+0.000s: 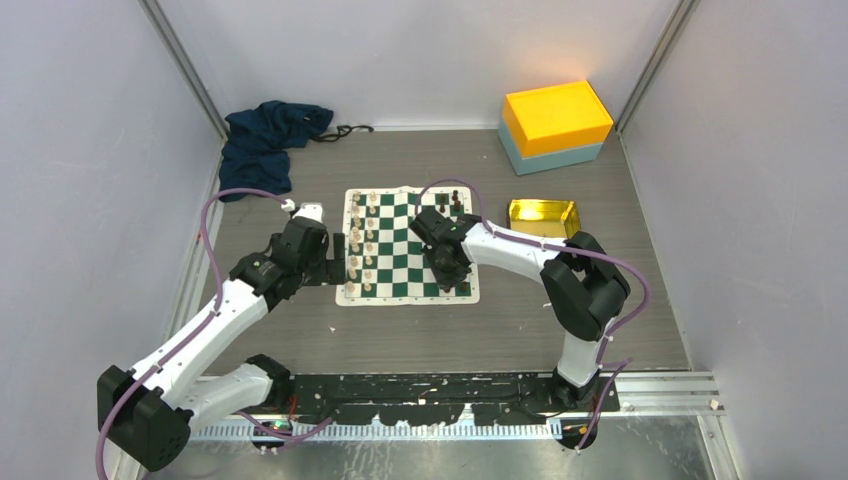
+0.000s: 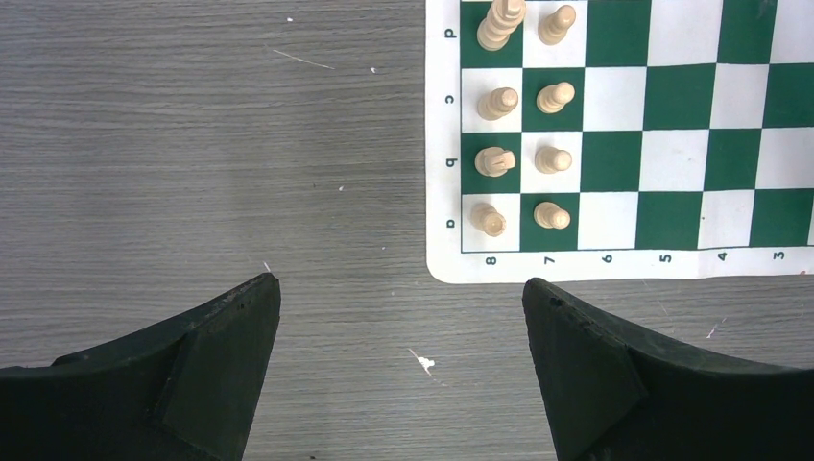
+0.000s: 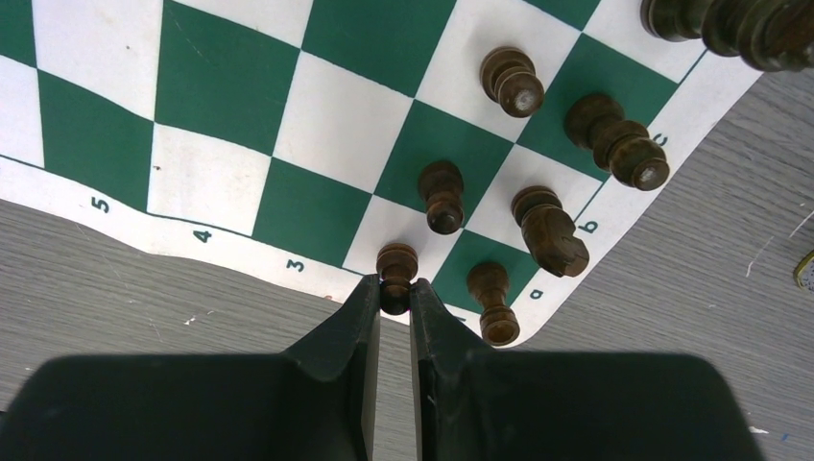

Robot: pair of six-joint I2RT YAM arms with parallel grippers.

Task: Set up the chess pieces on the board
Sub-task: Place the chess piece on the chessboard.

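the right gripper [image 3: 394,291] is pinching a dark pawn [image 3: 396,261] between its fingertips at the near right corner of the board [image 3: 317,115]. the left gripper [image 2: 401,288] is hovering, fingers spread, over the table [image 2: 192,144] beside the near left corner.

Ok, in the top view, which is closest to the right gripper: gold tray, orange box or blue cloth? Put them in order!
From the right gripper:
1. Gold tray, just to its right.
2. Orange box, far right corner.
3. Blue cloth, far left corner.
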